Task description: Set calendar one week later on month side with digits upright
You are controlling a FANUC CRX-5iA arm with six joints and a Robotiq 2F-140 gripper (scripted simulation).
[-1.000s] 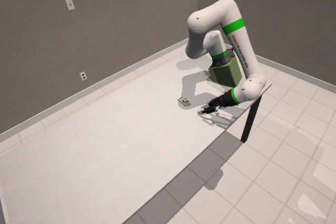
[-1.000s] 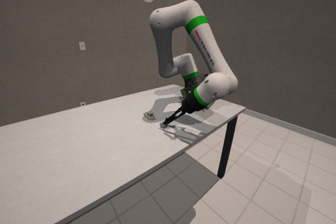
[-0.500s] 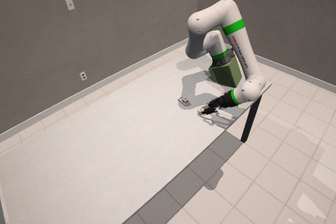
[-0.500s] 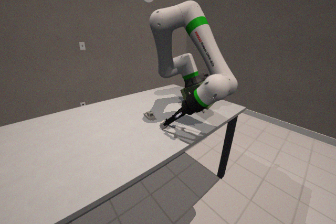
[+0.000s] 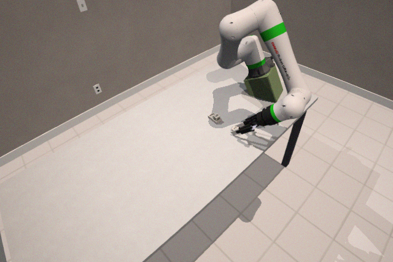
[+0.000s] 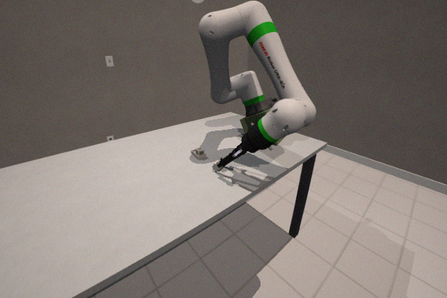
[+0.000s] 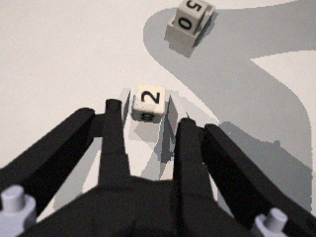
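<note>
- The black two-finger gripper point(image 5: 240, 126) point(image 6: 218, 165) point(image 7: 148, 102) has its fingers apart, part-way open and clamped on nothing. That modest spread looks chosen to clear the cube's sides without sweeping wide.
- Between the pads sits the loose cream cube with black digits point(image 5: 234, 128) point(image 6: 216, 167) point(image 7: 148, 102), a strip of light showing on either side of it. It lies on the table outside the tray, which should leave room for the fingers to take opposite faces. A 2 shows on top, turned sideways, and what looks like an 8 on the face towards the gripper; the turn given to it will decide which digit ends up in front, and upright.
- Farther off, well apart from the fingers, the small pale grey walled tray point(image 5: 210, 117) point(image 6: 195, 155) point(image 7: 177, 38) rests on the table, where it can stay as the fixed place to build the date.
- In it is the second cream cube, marked 5 and 0 point(image 5: 217, 116) point(image 6: 200, 151) point(image 7: 190, 18). Whether it sits quite flat I cannot tell. The loose cube must finish beside it, so the next move is likely closing squarely, then lifting.
</note>
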